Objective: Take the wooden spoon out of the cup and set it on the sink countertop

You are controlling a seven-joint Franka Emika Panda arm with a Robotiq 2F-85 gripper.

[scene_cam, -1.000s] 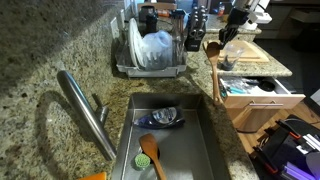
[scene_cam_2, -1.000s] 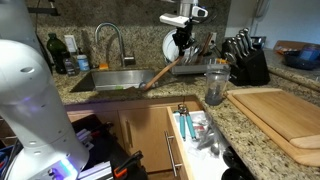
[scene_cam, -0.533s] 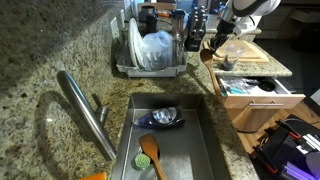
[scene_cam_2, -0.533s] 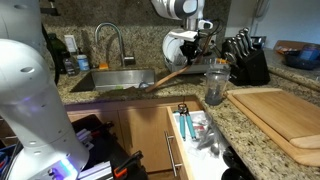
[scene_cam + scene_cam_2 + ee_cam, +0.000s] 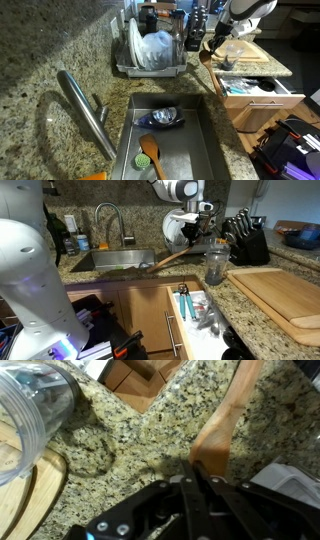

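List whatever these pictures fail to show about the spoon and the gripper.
- The handle end of the wooden spoon is cut off by the top edge of the wrist view.
- In an exterior view its tip is too small to tell if it touches the sink countertop.
- In an exterior view the gripper is small and dark, so its grip is unreadable there.
- The cup is cropped by the wrist view's edges.

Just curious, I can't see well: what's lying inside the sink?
A broad-headed orange-brown spoon and a dark blue soap bottle lie in the sink. Anything beneath the bottle is covered.
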